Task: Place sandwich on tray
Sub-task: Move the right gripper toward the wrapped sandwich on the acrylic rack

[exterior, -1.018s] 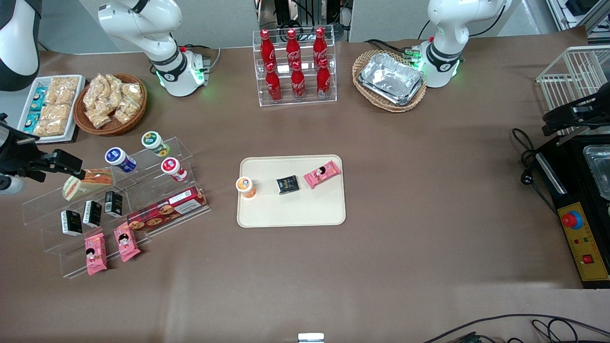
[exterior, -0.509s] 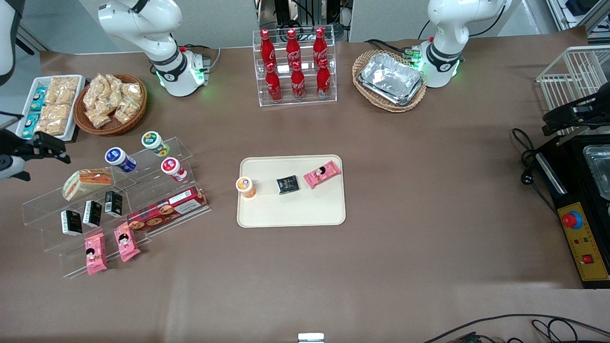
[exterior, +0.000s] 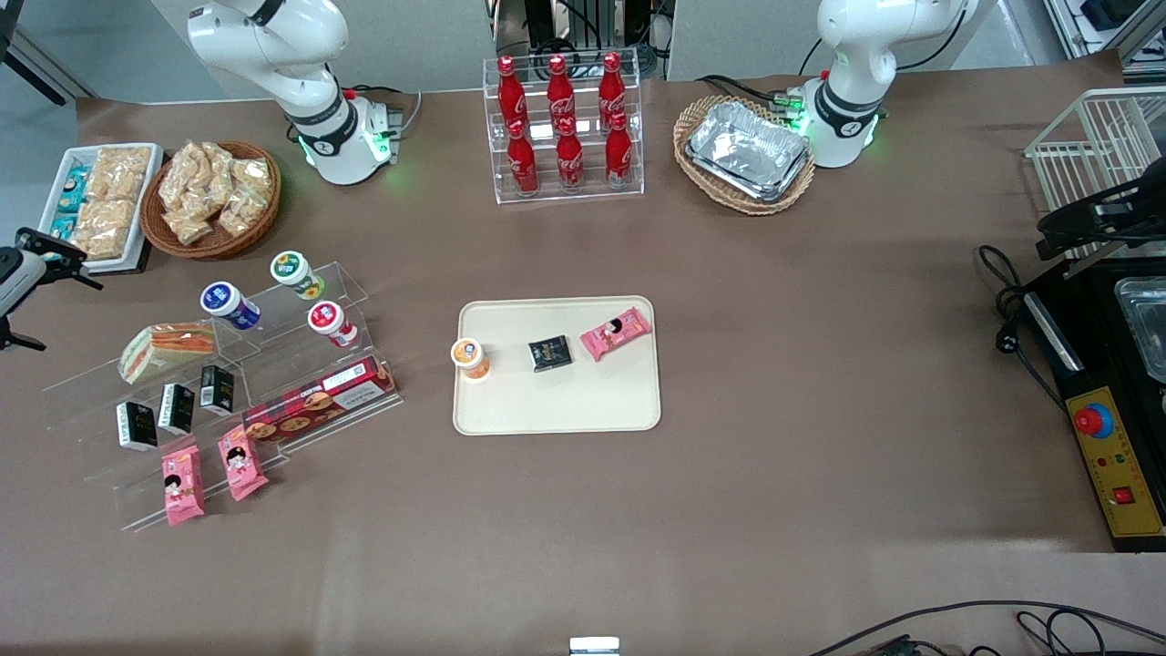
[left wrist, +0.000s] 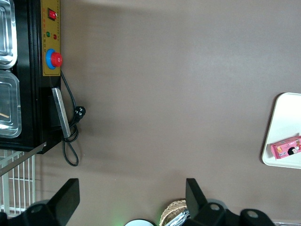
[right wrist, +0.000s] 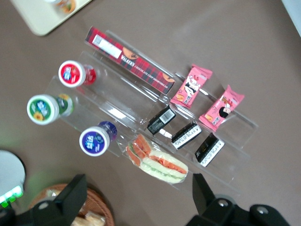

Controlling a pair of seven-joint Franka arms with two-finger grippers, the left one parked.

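The sandwich [exterior: 168,350] [right wrist: 158,159] lies on the top step of the clear stand [exterior: 273,374], beside a blue-capped bottle [exterior: 230,305]. One step nearer the front camera stand three black cartons [exterior: 175,409], and nearer again two pink packets [exterior: 211,473] and a red biscuit box [exterior: 319,398]. The tray [exterior: 557,401], well apart toward the table's middle, carries an orange cup [exterior: 470,357], a black packet [exterior: 550,353] and a pink packet [exterior: 616,333]. The gripper [exterior: 56,255] [right wrist: 141,205] hangs empty above the table at the working arm's end, near the white snack tray [exterior: 94,205], its fingers [right wrist: 75,193] spread apart.
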